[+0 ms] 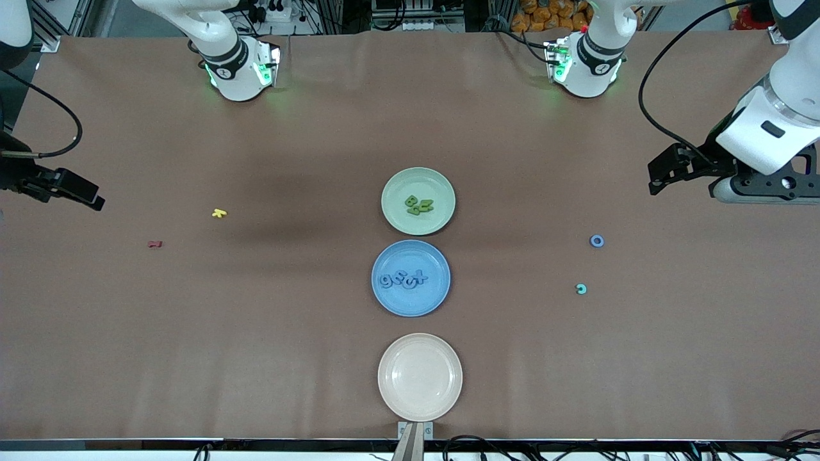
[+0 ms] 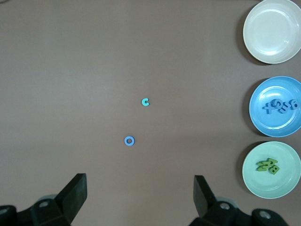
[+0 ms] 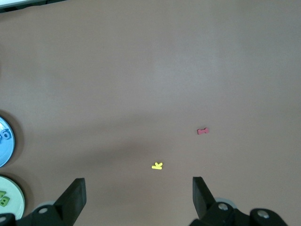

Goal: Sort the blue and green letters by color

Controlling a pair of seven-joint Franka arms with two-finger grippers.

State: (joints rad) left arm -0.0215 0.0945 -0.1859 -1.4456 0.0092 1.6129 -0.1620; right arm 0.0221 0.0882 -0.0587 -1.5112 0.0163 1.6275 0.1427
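You have four blue letters on the blue plate and three green letters on the green plate. Two loose letters, a ring and a C, lie near the left gripper; the left and right gripper both gape wide

Blue letters piled on blue plate, overlapping; bottom ones partly hidden, chars too small to read for sure. Same w/ green letters on green plate, maybe 3–4 pcs. Right wrist view: both plates cut off at frame's left edge. Front view: right gripper partly out of frame at left edge.
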